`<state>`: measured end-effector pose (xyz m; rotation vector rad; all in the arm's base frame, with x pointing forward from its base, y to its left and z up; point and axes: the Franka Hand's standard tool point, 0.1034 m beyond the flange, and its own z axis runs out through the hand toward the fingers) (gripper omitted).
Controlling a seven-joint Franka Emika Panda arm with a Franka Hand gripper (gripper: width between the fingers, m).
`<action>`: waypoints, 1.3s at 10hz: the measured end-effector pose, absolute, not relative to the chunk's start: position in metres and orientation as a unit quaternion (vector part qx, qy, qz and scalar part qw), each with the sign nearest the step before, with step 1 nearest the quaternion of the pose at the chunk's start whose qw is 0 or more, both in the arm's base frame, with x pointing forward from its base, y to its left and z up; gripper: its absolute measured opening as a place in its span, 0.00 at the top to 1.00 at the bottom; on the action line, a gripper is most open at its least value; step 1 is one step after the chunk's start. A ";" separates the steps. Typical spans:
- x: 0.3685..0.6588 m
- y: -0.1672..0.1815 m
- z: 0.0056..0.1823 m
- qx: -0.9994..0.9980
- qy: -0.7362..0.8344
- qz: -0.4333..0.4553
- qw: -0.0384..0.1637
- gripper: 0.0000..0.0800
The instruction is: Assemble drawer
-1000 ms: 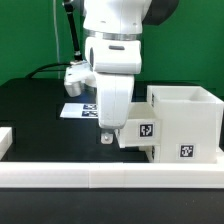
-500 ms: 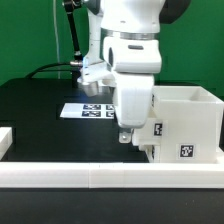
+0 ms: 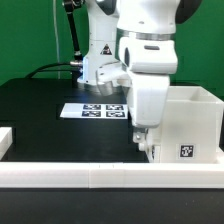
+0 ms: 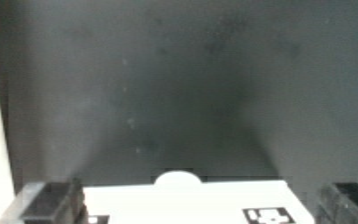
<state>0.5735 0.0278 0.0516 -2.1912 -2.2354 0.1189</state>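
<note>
Okay, exterior view first: I see the white two-finger gripper (image 3: 143, 137) hanging low over the black table (image 3: 40, 120), right at the front face of the tall white plastic drawer casing (image 3: 190, 125). The arm's body hides the casing's side toward the exterior view's left, so from here I cannot tell whether a tray sits there or whether the claw touches anything. The flat white marker board (image 3: 95, 110) lies behind, apart from the claw.

Wrist view: both dark fingertips (image 4: 51, 203) stand wide apart, nothing between them, so the claw is spread and empty. A white plastic edge with a rounded knob and a tag, the white drawer part (image 4: 202, 200), lies directly below and between the fingers, its long axis running across the finger gap. My guess is the next move turns on dropping straight down onto that edge.
</note>
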 end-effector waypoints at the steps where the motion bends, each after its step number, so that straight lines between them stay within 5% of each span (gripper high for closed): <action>1: 0.574 0.029 0.052 -0.700 -0.713 0.037 0.004 0.19; 4: 0.575 0.027 0.053 -0.701 -0.713 0.037 0.002 0.19; 8: 0.579 -0.022 0.062 -0.683 -0.728 0.051 -0.001 0.19; 11: 0.574 -0.047 0.077 -0.706 -0.707 0.011 -0.041 0.19; 13: 0.570 -0.045 0.073 -0.704 -0.709 0.019 -0.034 0.19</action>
